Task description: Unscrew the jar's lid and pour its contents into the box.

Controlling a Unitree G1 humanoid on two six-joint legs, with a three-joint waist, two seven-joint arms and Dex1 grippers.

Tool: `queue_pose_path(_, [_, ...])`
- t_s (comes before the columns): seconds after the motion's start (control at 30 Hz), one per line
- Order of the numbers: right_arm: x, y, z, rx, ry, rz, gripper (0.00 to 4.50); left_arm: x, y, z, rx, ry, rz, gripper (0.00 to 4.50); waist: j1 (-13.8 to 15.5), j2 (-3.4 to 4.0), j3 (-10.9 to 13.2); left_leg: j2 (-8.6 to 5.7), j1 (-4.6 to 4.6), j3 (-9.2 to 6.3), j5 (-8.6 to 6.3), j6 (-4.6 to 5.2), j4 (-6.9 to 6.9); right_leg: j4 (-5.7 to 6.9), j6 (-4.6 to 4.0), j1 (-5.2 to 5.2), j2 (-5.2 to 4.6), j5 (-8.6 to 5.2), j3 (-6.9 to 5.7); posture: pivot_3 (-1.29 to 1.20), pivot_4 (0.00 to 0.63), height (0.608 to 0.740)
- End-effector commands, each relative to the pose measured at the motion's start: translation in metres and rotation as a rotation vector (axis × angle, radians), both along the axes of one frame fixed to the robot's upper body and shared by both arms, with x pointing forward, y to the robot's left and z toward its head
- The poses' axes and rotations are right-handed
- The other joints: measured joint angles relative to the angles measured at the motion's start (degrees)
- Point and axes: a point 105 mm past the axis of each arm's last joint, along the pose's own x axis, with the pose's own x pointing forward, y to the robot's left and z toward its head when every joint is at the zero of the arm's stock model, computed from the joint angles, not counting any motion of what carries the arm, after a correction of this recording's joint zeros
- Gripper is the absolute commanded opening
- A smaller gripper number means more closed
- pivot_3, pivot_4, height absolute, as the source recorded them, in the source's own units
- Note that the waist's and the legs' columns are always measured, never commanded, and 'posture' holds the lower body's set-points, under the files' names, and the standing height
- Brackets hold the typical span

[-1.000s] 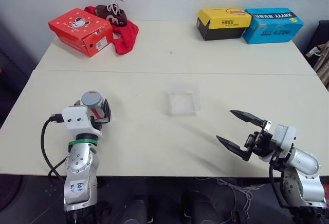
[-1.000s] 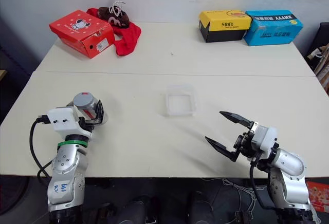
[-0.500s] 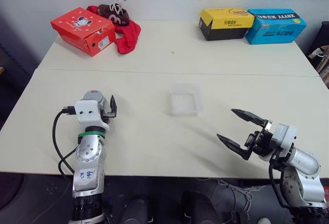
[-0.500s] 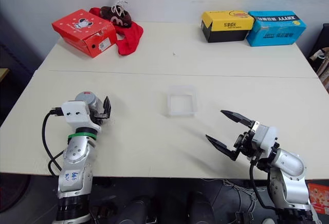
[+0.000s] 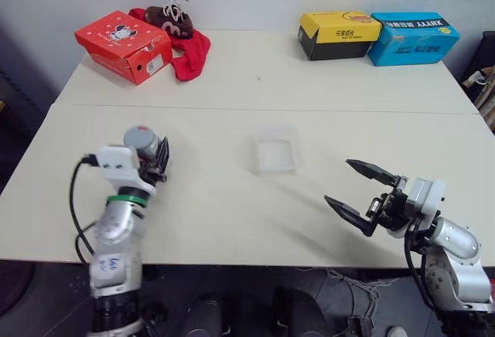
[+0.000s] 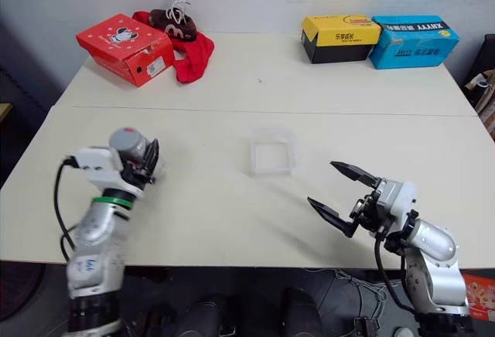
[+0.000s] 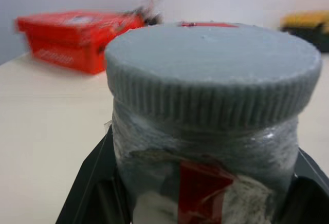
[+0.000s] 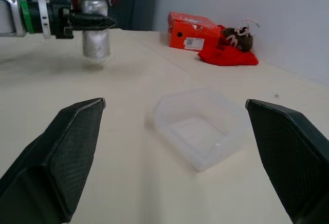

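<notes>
Left wrist view: the left gripper (image 5: 155,159) pinches the jar (image 7: 205,167), grey lid (image 7: 213,70) on, its red-and-white label unreadable. The right gripper (image 5: 360,190) stands spread near the clear box (image 5: 277,150) mid-counter (image 5: 232,205).

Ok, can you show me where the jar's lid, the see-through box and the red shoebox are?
lid (image 7: 213,52), left wrist view, on its flat grey top.
see-through box (image 5: 278,151), left eye view, on its bare floor.
red shoebox (image 5: 116,37), left eye view, on its printed top.
</notes>
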Motion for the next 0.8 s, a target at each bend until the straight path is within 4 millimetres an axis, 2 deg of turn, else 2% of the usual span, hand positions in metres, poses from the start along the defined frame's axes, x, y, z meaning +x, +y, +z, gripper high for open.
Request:
queue_pose_path(0.03, [-0.005, 0.030, 0.046, 0.041, 0.026, 0.114, 4.50, -0.017, -0.020, 0.036, 0.091, -0.077, -0.371, 2.40, -0.43, 0.04, 0.02, 0.00, -0.01, 0.00, 0.01, -0.02, 0.00, 0.01, 0.00, -0.02, -0.01, 0.00, 0.00, 0.00, 0.150, 0.740])
queue_pose_path(0.1, [-0.001, 0.048, 0.066, 0.049, 0.059, 0.145, 4.50, -0.017, -0.033, 0.043, 0.154, -0.047, -0.518, 2.40, -0.53, 0.05, 0.03, 0.01, -0.01, -0.02, 0.03, -0.05, -0.01, 0.04, -0.05, -0.03, -0.01, -0.03, -0.02, 0.00, 0.150, 0.740])
queue_pose_path(0.2, [-0.002, 0.088, 0.101, 0.073, 0.075, 0.300, 4.50, -0.014, -0.060, 0.051, 0.232, -0.032, -0.686, 2.40, -0.83, 0.06, 0.04, 0.00, -0.05, -0.04, 0.05, -0.06, 0.01, 0.07, -0.07, -0.06, 0.00, -0.04, -0.04, 0.00, 0.150, 0.740])
queue_pose_path(0.3, [0.010, 0.121, 0.127, 0.079, 0.085, 0.316, 4.50, -0.010, -0.083, 0.050, 0.302, -0.025, -0.791, 2.40, -1.26, 0.06, 0.04, -0.01, -0.17, -0.04, 0.12, 0.04, -0.01, 0.10, -0.07, -0.19, 0.03, -0.04, -0.06, 0.00, 0.150, 0.740])
queue_pose_path(0.4, [0.014, 0.147, 0.134, 0.029, 0.095, 0.336, 4.50, -0.010, -0.104, 0.047, 0.335, -0.014, -0.881, 2.40, -1.38, 0.06, 0.03, -0.01, -0.36, -0.05, 0.29, 0.23, -0.04, 0.30, -0.08, -0.33, 0.15, -0.04, -0.19, 0.00, 0.150, 0.740])
queue_pose_path(0.5, [0.021, 0.162, 0.137, 0.016, 0.099, 0.312, 4.50, -0.012, -0.117, 0.045, 0.348, -0.016, -0.939, 2.40, -1.42, 0.06, 0.03, -0.08, -0.80, -0.05, 0.30, 0.33, 0.03, 0.28, -0.07, -0.61, 0.43, -0.04, -0.76, 0.00, 0.150, 0.740])
queue_pose_path(0.63, [0.029, 0.167, 0.130, -0.019, 0.105, 0.273, 4.50, -0.015, -0.128, 0.044, 0.345, -0.032, -0.973, 2.40, -1.30, 0.06, 0.03, -0.12, -0.92, -0.07, 0.22, 0.46, 0.04, 0.12, -0.01, -0.60, 0.60, -0.01, -0.85, 0.00, 0.150, 0.740])
queue_pose_path(0.8, [0.031, 0.168, 0.120, -0.071, 0.113, 0.269, 4.50, -0.018, -0.131, 0.043, 0.345, -0.034, -0.978, 2.40, -1.42, 0.06, 0.04, -0.09, -0.95, -0.07, 0.22, 0.49, 0.11, 0.04, 0.06, -0.56, 0.67, 0.02, -0.81, 0.00, 0.150, 0.740])
